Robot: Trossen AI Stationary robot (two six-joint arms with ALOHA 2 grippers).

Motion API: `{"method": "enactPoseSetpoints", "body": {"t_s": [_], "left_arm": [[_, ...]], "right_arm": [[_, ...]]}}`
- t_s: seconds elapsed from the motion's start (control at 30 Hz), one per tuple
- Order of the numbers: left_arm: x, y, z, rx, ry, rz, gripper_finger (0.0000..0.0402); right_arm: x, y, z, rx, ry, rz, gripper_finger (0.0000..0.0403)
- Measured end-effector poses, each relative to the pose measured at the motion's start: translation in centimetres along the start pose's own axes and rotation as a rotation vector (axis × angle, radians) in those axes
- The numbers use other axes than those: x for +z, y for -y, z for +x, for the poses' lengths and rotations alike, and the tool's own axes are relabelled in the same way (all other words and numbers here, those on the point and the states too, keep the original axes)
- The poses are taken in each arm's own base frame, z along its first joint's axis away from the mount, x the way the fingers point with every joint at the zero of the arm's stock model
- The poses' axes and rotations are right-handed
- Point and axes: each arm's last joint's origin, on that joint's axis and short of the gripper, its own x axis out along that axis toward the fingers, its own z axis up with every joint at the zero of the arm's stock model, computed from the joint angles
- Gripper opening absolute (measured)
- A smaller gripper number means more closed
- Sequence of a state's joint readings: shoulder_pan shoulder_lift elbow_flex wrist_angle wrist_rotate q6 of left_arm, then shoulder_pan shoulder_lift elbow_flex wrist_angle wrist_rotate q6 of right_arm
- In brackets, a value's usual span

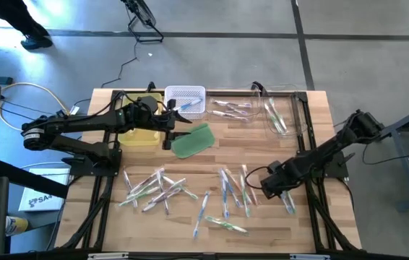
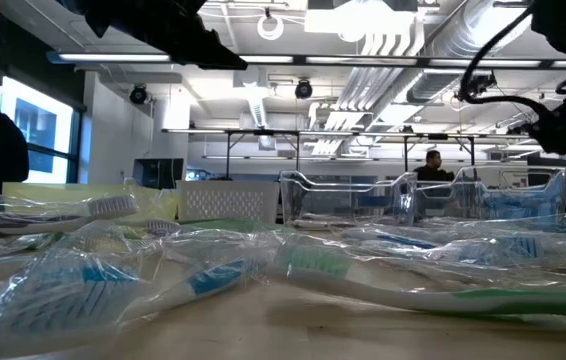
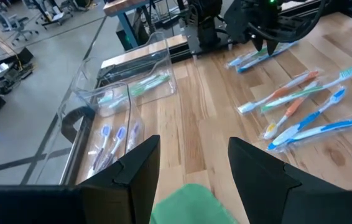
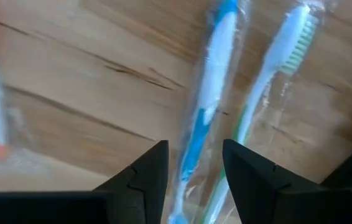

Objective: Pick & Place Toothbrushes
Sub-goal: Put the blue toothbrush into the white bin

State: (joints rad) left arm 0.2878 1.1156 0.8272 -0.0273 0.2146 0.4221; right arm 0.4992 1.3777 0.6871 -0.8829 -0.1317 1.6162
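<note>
Wrapped blue toothbrush (image 4: 204,106) lies between our right hand (image 4: 193,163) fingers, spread apart to grab it; our left hand (image 3: 193,163) waits, also apart.

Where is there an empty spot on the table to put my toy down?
Bare wood lies between the green pad and the toothbrushes scattered below it, and at the table's right edge. The front middle is crowded with wrapped toothbrushes; the back holds the white basket and clear tray.

Between my right arm's dark fingers (image 4: 145,180) I see a blue-and-white toothbrush (image 4: 208,93) — just beside it a green-and-white toothbrush (image 4: 275,68), both clear-wrapped, on the pale wood-grain bench (image 4: 70,93).
</note>
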Motion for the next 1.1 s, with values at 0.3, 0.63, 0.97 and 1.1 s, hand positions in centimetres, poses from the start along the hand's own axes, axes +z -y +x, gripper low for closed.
{"method": "enactPoseSetpoints", "body": {"t_s": [0.3, 0.63, 0.97, 1.1], "left_arm": [[0.0, 0.0, 0.0, -0.001, 0.0, 0.0, 0.0184], [0.0, 0.0, 0.0, -0.001, 0.0, 0.0, 0.0184], [0.0, 0.0, 0.0, -0.002, 0.001, 0.0, 0.0184], [0.0, 0.0, 0.0, -0.003, 0.002, 0.0, 0.0184]], "right_arm": [[-0.6, -0.1, 1.4, 0.084, -0.005, -0.033, 0.0146], [-1.0, 0.8, 2.4, 0.054, -0.01, 0.002, 0.0145], [-1.1, 0.8, 2.6, 0.062, -0.012, -0.006, 0.0037], [-1.1, 0.8, 2.7, 0.068, 0.004, -0.015, 0.0017]]}}
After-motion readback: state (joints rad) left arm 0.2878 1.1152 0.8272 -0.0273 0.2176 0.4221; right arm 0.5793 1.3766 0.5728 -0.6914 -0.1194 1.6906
